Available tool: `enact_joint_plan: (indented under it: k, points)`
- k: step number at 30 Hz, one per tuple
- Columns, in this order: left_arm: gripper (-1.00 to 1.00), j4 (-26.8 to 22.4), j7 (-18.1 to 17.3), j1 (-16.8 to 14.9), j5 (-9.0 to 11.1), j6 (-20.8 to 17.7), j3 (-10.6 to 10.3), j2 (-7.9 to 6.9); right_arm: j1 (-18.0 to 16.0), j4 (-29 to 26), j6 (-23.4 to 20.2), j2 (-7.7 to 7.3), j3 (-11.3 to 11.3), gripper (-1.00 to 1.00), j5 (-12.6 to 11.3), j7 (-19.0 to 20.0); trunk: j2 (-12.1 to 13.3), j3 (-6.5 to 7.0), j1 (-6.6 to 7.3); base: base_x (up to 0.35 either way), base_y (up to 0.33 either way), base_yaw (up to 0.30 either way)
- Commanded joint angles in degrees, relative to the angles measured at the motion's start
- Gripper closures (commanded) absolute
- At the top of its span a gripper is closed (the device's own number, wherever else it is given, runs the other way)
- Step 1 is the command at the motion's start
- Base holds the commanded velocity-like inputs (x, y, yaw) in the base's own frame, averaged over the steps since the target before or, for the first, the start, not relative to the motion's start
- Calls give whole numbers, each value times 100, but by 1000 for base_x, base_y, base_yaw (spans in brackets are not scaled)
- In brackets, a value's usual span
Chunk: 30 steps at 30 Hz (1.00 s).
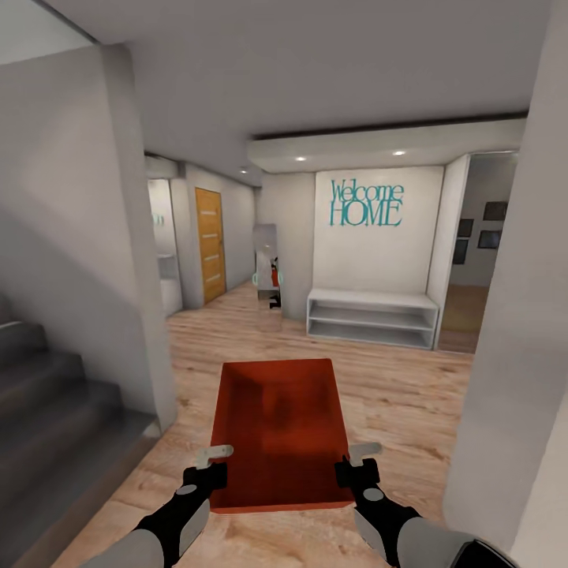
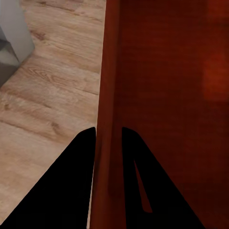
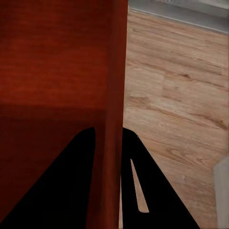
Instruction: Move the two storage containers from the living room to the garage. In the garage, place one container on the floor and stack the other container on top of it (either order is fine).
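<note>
Both grippers are clamped on one orange-red storage container [image 1: 280,430], carried in front of the robot above the wood-plank flooring [image 1: 394,394]. Left gripper [image 1: 211,459] pinches the left long wall near the box's near end; the left wrist view shows that wall [image 2: 109,119] running between its two dark fingers [image 2: 62,191]. Right gripper [image 1: 359,457] pinches the opposite wall the same way, seen edge-on in the right wrist view [image 3: 114,95].

Handling: the box looks rigid, with thin, smooth walls and no lid or handles. It is probably light when empty. Smooth walls may slip in a thin pinch, so a grip at matching points on both long walls keeps it level.

Beyond the box, grey stairs [image 1: 55,402] rise at left. Farther off stand a low white shelf [image 1: 371,315] under a "Welcome HOME" sign [image 1: 367,203] and an orange door [image 1: 210,244]. No dark grey concrete floor is visible; by my judgement the garage is not yet reached.
</note>
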State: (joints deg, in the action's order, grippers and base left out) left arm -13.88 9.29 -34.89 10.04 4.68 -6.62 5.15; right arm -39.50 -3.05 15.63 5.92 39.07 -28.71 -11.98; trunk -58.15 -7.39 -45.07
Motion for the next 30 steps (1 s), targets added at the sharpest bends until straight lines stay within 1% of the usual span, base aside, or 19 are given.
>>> enact_joint_plan:
  k: [1, 30]
  points:
    - [100, -9, 213, -1, -32, 112, -129, -5, -6, -7, -26, 4, -435, 100, -29, 3, -6, -9, -4, 321, 0, 0]
    - [100, -9, 213, -1, -36, 112, -129, -6, -6, -7, -25, 6, -435, 100, -29, 3, -6, -9, -4, 321, 0, 0]
